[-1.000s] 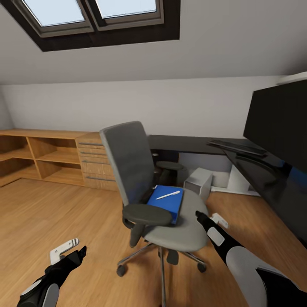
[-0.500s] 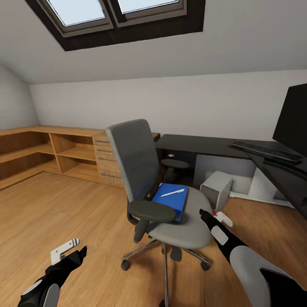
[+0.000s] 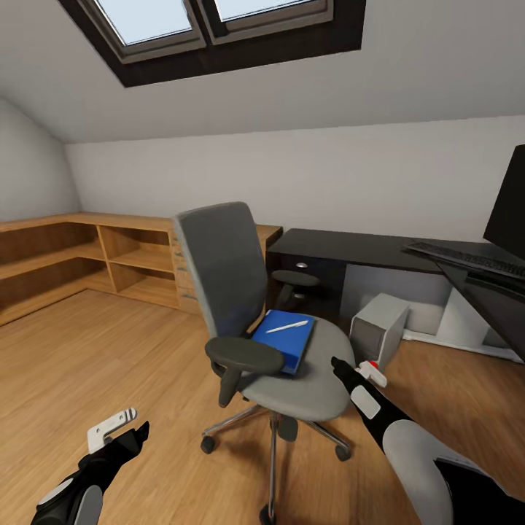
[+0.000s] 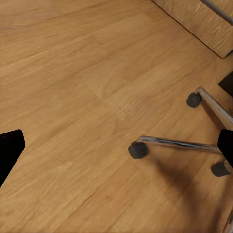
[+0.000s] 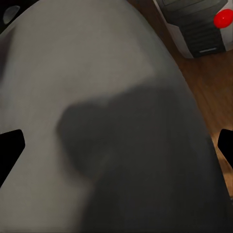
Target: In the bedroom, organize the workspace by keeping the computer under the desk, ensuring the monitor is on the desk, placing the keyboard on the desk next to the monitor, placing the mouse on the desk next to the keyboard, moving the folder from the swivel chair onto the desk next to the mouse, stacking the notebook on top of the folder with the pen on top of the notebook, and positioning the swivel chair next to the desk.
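Observation:
The grey swivel chair [image 3: 219, 273] stands in the middle of the floor, away from the black desk [image 3: 343, 246]. On its seat lies the blue folder [image 3: 286, 341] with the white pen [image 3: 286, 327] on top; I cannot tell a notebook apart from it. The silver computer [image 3: 379, 326] sits under the desk. The keyboard [image 3: 467, 257] and monitor [image 3: 512, 211] are on the desk at far right. The mouse is out of view. My right gripper [image 3: 367, 372] is open at the seat's right edge, with the seat [image 5: 97, 121] close below it. My left gripper [image 3: 115, 430] hangs open over the floor.
A light wooden shelf and drawer unit [image 3: 124, 255] runs along the left wall. The chair's chrome legs and casters [image 4: 137, 150] spread over the wooden floor near my left gripper. A sloped ceiling with a skylight [image 3: 211, 22] is overhead.
The whole view has swung left: the monitor has slid to the right edge and more of the wooden shelves show. Both arms hold the same pose in the picture.

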`<state>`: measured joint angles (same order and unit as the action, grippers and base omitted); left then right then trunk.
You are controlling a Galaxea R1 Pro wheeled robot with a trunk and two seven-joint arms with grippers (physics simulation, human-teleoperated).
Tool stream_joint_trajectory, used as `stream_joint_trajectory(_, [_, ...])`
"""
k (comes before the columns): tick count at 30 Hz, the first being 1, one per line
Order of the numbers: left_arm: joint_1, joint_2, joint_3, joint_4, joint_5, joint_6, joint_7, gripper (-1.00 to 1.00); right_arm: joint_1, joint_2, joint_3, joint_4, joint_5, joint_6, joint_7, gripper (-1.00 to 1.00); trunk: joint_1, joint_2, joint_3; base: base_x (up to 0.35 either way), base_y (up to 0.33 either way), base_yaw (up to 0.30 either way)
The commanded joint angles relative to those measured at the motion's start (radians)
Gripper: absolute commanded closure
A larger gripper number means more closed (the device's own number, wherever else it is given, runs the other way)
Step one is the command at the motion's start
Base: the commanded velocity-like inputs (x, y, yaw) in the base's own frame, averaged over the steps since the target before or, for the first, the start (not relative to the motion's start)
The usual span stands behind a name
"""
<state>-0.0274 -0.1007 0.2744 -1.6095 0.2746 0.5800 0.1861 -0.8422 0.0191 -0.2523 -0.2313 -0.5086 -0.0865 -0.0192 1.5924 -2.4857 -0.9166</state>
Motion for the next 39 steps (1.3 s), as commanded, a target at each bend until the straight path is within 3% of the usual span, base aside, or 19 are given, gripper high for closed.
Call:
stream_joint_trajectory(1, [-0.001, -0.001, 0.001, -0.001, 0.011, 0.004, 0.007, -1.0, 0.0, 0.0, 0.005, 0.014, -0.013, -0.005, -0.004, -1.0, 0.0, 0.0, -0.001, 0.0, 0.0, 0.001])
stream_joint_trajectory(10, [-0.001, -0.001, 0.004, -0.002, 0.011, 0.006, 0.007, -1.0, 0.0, -0.003, 0.005, 0.011, -0.014, -0.004, -0.004, -1.0, 0.0, 0.0, -0.001, 0.0, 0.0, 0.0])
stream_joint_trajectory(39, [-0.001, 0.009, -0.009, 0.015, 0.01, 0.01, 0.019, -1.0, 0.0, -0.005, 0.003, 0.005, -0.013, -0.017, -0.007, -1.0, -0.111, 0.203, 0.09, 0.0, 0.0, 0.0])
